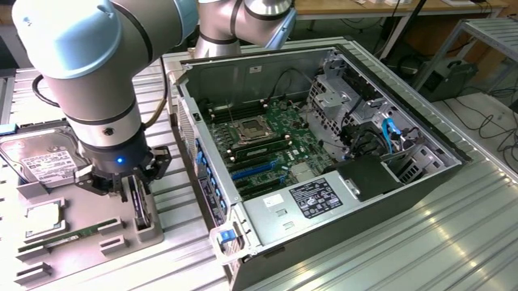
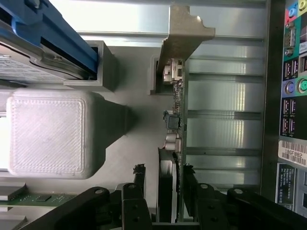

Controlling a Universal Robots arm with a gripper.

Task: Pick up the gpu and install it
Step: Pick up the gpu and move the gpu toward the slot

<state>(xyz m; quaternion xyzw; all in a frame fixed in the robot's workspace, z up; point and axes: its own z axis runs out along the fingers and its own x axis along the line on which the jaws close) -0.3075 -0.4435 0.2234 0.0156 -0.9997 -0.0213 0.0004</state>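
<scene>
— What was it all standing on?

— A ribbed, brushed-metal table that caught long streaks of light. In the exterior view, taking the open computer case as the middle of the dial, a wooden benchtop ran past twelve o'clock. Loose cables lay on the floor near three.

— And the parts?

— They were on a grey moulded tray at eight o'clock, just beside the case. A hard drive with a white label lay at nine, and a narrow green memory stick lay nearer the camera.

— How was the arm posed?

— The arm, smooth grey with pale blue joint caps, stood at ten o'clock. Its last link was close to vertical, with the wrist aimed straight down at the tray.

— The jaws?

— Apart. The gripper straddled the gpu, with one of its black fingers on either side. A sliver of gap showed at one finger; at the other I couldn't tell whether it touched.

— Where did the gpu sit?

— On edge in a slot of the tray, not lifted. It was a thin green board studded with small parts. Its silvery bracket, flat and notched, was at the end away from the fingers.

— Anything beside it?

— A white block with rounded corners and a fine crosshatched skin.
</scene>
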